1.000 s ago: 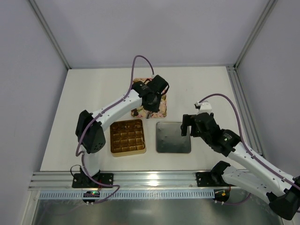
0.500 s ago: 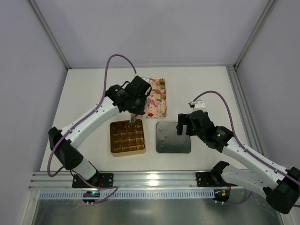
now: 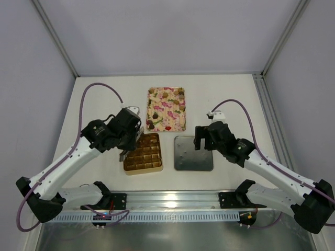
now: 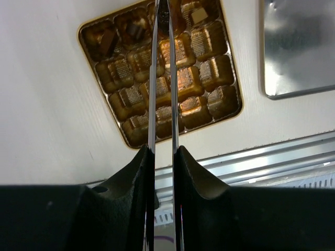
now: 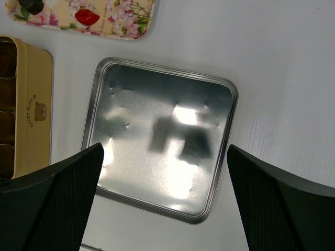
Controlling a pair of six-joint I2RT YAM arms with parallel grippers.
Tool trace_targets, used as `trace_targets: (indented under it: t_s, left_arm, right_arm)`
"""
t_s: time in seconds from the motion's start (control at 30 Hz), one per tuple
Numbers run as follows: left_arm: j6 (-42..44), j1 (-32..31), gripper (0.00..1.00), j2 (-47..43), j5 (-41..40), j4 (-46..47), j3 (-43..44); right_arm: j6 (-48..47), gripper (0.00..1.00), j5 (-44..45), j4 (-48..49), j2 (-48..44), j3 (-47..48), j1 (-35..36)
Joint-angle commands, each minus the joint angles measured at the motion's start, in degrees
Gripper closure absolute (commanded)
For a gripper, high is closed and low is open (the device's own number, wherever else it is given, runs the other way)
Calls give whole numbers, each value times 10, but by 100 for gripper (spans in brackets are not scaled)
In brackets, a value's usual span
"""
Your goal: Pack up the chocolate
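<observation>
The left gripper (image 4: 163, 8) is hanging over the far row of the gold box (image 4: 157, 112), its two thin fingers (image 4: 152, 83) drawn in to a slim slit and pinching a small dark chocolate piece (image 4: 164, 21) at their tips. The piece is too small and too covered to tell which way it is pointing. A few more dark pieces (image 4: 107, 37) are sitting in far-row cells of the box, while most of the other cells are showing only their gold lining. The right gripper (image 5: 165, 149) is hovering spread wide above the grey lid (image 5: 162, 136), holding nothing and touching nothing. The lid is lying inner side up on the white table (image 3: 235, 99), just right of the box and apart from it. The box is resting open side up near the front rail (image 4: 272, 157), square and turned slightly off the table edge, so it is showing no long axis. Just beyond the box and lid, the pink floral tray (image 3: 167, 107) is lying with its long side running away from the arms, carrying loose sweets (image 3: 152, 125).
</observation>
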Motion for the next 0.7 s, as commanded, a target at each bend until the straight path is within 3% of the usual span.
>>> trace_targets:
  t_s: [0.0, 0.33, 0.67]
  left_arm:
    - [-30, 3, 79, -51, -21, -29, -25]
    - [-57, 2, 78, -123, -29, -71, -88]
    - [-63, 2, 77, -136, -42, -76, -106]
  right_arm:
    - [-1, 0, -7, 36, 4, 9, -2]
    - [2, 0, -9, 46, 10, 2, -2]
    - [3, 0, -9, 47, 13, 0, -2]
